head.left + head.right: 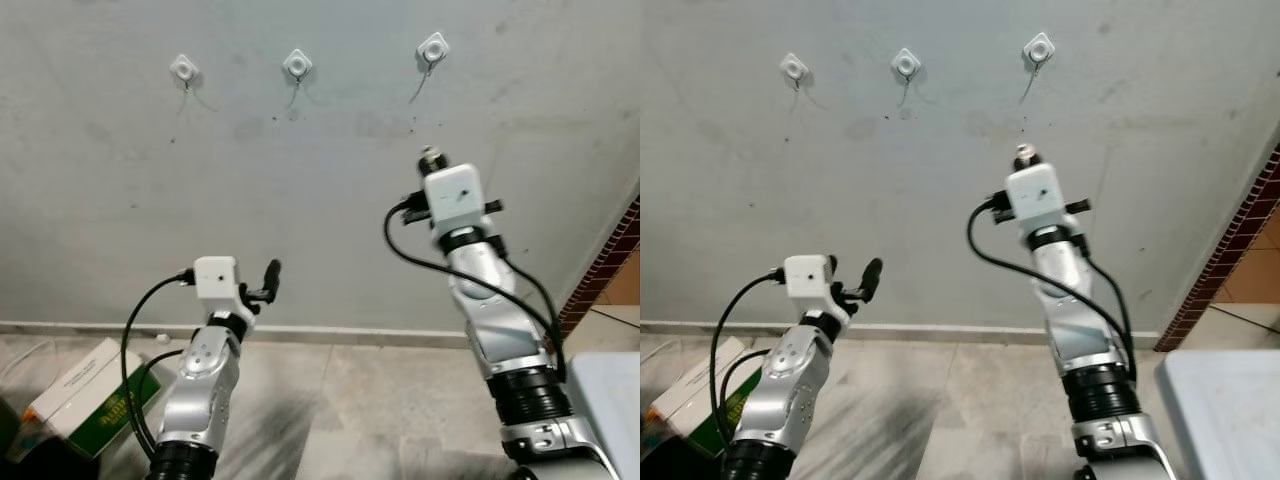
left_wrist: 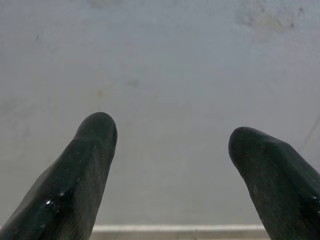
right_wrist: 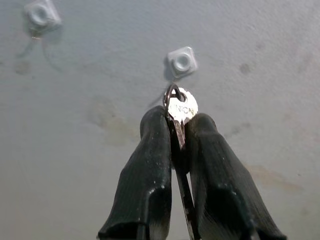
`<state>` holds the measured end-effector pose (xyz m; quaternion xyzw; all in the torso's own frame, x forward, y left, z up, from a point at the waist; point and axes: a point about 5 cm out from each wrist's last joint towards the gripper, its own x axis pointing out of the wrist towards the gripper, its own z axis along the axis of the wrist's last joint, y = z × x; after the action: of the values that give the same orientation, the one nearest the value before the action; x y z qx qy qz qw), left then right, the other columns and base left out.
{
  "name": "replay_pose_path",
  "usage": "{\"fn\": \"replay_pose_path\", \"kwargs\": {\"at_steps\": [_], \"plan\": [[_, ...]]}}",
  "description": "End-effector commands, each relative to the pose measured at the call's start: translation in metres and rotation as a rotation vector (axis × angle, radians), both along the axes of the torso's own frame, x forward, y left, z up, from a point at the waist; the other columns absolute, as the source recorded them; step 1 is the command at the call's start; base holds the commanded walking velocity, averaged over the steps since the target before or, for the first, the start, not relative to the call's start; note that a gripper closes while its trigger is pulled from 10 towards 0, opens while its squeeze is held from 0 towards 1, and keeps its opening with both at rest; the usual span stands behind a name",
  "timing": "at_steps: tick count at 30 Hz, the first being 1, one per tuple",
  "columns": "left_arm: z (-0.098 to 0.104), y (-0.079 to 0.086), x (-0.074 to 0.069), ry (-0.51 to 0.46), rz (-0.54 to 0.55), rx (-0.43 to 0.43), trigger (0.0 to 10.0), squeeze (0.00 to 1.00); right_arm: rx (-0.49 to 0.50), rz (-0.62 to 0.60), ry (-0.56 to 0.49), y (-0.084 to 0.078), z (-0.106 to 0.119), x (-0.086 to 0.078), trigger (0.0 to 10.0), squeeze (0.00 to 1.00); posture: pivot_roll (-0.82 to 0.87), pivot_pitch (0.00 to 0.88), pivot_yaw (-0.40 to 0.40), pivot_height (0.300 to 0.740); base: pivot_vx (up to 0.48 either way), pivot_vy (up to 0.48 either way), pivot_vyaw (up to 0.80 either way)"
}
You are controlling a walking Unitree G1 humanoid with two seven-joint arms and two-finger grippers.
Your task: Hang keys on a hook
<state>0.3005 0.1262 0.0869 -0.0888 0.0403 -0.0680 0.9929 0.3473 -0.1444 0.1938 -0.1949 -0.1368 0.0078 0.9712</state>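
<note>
A: Key [image 3: 182, 111] first: where is it?

B: Pinched between the right gripper's [image 3: 176, 131] fingers, head and ring poking out past the tips, blade running back along them.

A: Go left to right, then.

B: Left gripper [image 1: 268, 280] hangs low, fingers spread, holding nothing, facing bare wall [image 1: 320, 200]. Above are three hooks: left hook [image 1: 184, 68], middle hook [image 1: 297, 65], right hook [image 1: 433, 47]. The right arm is raised under that last one.

A: So the hook lies which way from the key?

B: Just above and ahead of the ring, along the key's own axis. They look apart, though the wrist picture is too soft to be sure.
</note>
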Motion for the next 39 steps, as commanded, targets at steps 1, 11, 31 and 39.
{"fn": "replay_pose_path", "kwargs": {"at_steps": [1, 11, 31, 39], "plan": [[-0.001, 0.011, -0.001, 0.008, 0.039, 0.022, 10.0, 0.00, 0.020, 0.045, -0.010, 0.012, 0.003, -0.001, 10.0, 0.00, -0.08, 0.000, 0.090, 0.740, 0.000, 0.000, 0.00], [-0.005, 0.009, -0.004, 0.020, 0.034, -0.018, 10.0, 0.00, 0.050, 0.036, 0.040, 0.007, -0.008, -0.007, 10.0, 0.00, -0.08, 0.000, 0.074, 0.740, 0.000, 0.000, -0.08], [-0.002, 0.002, -0.007, 0.002, -0.040, -0.070, 10.0, 0.00, 0.043, 0.038, 0.033, 0.009, -0.007, -0.007, 10.0, 0.00, -0.08, 0.000, 0.068, 0.740, 0.026, 0.000, -0.28], [-0.002, 0.000, -0.007, 0.000, -0.054, -0.078, 10.0, 0.00, 0.037, 0.029, 0.033, 0.007, -0.007, -0.007, 10.0, 0.00, -0.09, 0.000, 0.074, 0.740, 0.320, 0.000, 0.00]]}}
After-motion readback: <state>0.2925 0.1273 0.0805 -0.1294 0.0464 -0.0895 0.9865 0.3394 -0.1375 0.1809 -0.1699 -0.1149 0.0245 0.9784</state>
